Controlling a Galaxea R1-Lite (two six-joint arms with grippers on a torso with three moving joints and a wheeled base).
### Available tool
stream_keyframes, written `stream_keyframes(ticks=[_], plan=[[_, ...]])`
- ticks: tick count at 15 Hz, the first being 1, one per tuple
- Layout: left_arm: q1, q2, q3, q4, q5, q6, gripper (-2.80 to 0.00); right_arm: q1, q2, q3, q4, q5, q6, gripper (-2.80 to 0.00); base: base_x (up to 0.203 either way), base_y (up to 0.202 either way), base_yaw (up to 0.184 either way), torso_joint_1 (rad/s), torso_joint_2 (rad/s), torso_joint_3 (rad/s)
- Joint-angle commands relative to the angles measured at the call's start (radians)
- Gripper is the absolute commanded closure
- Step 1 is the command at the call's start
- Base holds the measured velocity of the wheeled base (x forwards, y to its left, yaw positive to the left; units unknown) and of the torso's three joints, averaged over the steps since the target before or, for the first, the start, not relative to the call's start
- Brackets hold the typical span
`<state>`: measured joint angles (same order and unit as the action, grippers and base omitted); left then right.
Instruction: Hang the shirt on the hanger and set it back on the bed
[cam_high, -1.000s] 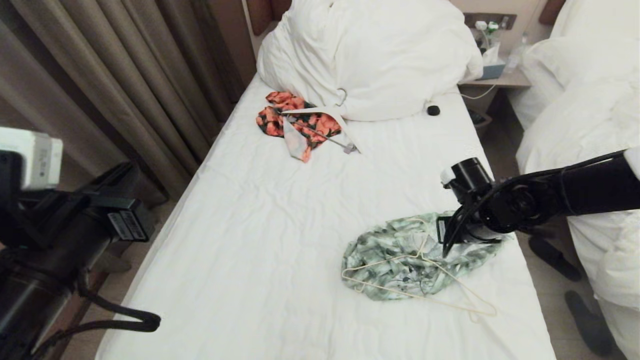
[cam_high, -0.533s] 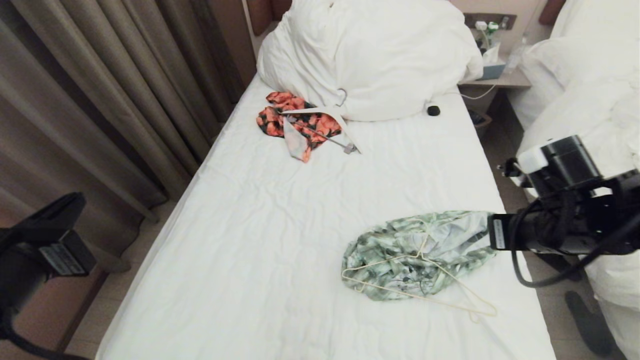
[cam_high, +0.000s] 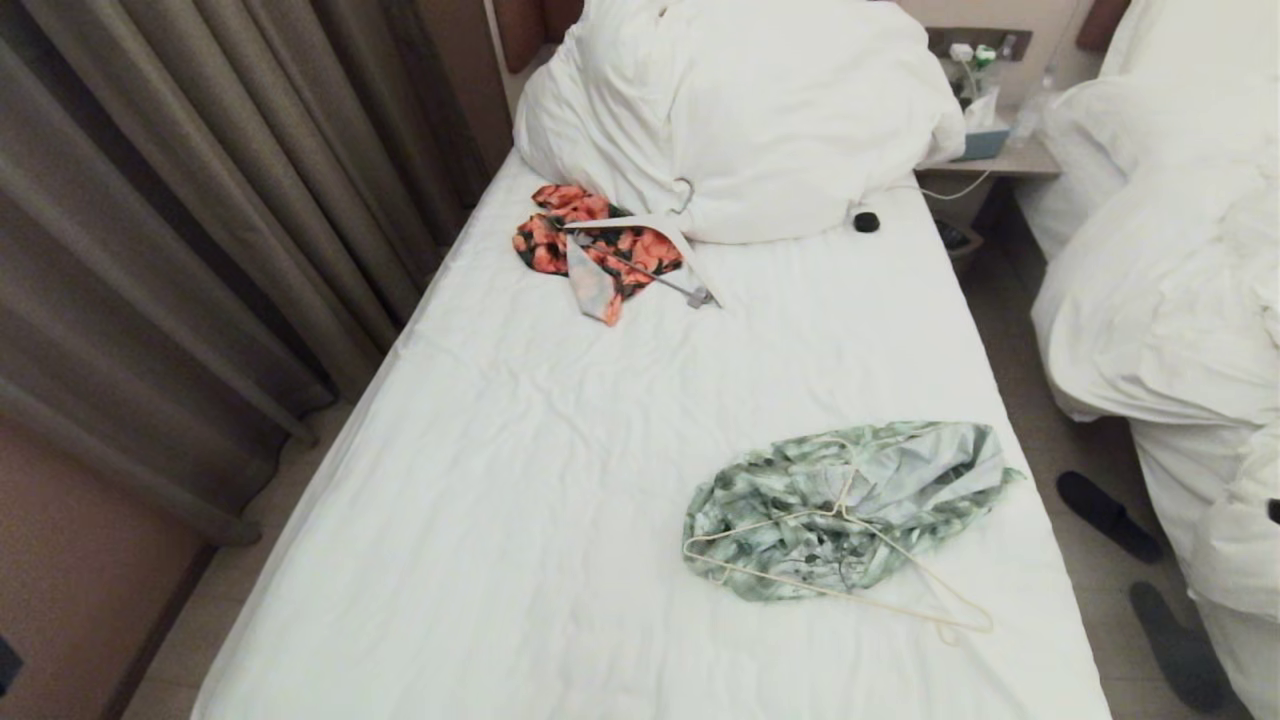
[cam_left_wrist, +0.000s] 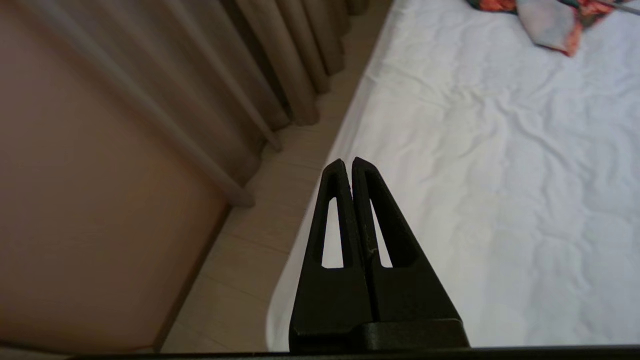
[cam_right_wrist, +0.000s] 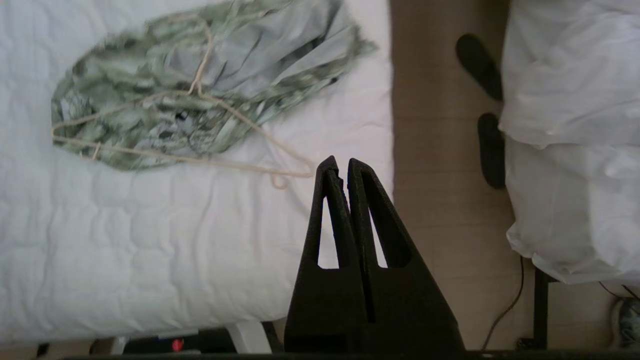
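The green and white shirt (cam_high: 845, 505) lies crumpled near the right side of the bed (cam_high: 560, 480). The thin cream hanger (cam_high: 850, 590) rests across it, one end past the cloth on the sheet. In the right wrist view the shirt (cam_right_wrist: 200, 85) and hanger (cam_right_wrist: 175, 157) lie a little beyond my right gripper (cam_right_wrist: 342, 162), which is shut and empty above the bed's edge. My left gripper (cam_left_wrist: 346, 162) is shut and empty over the bed's left edge. Neither arm shows in the head view.
An orange-red floral garment (cam_high: 595, 245) with a white hanger (cam_high: 660, 255) lies by the bunched duvet (cam_high: 740, 110). Curtains (cam_high: 200, 200) hang left of the bed. A second bed (cam_high: 1170, 300) stands right, with dark slippers (cam_high: 1105, 515) on the floor between. A nightstand (cam_high: 985, 155) is behind.
Both arms have pulled back out of the head view. The right gripper left the shirt's edge and shut. Shirt and hanger lie where they were.
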<state>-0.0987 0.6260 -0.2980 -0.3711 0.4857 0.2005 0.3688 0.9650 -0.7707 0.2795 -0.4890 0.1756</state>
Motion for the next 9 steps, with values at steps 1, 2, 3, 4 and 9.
stream_keyframes(ticks=[1, 2, 3, 4, 9], plan=[[0.055, -0.129, 0.03, 0.013, -0.009, 0.007, 0.0, -0.03, -0.205, 0.037, 0.018, -0.006, -0.004, 0.0, 0.0, 0.0, 0.0, 0.0, 0.0, 0.0], [0.058, -0.175, 0.05, 0.034, -0.013, 0.009, 0.0, -0.048, -0.281, 0.051, 0.046, -0.008, -0.007, 0.0, 0.0, 0.0, 0.0, 0.0, 0.0, 0.0], [0.061, -0.222, 0.064, 0.068, -0.015, 0.01, 0.0, -0.066, -0.353, 0.064, 0.078, -0.009, -0.01, 0.0, 0.0, 0.0, 0.0, 0.0, 0.0, 0.0], [0.08, -0.267, 0.076, 0.123, -0.016, 0.012, 0.0, -0.087, -0.425, 0.075, 0.11, -0.009, -0.017, 0.0, 0.0, 0.0, 0.0, 0.0, 0.0, 0.0], [0.142, -0.398, 0.162, 0.18, -0.053, 0.026, 0.0, -0.267, -0.69, 0.159, 0.205, 0.009, -0.07, 0.0, 0.0, 0.0, 0.0, 0.0, 0.0, 0.0]])
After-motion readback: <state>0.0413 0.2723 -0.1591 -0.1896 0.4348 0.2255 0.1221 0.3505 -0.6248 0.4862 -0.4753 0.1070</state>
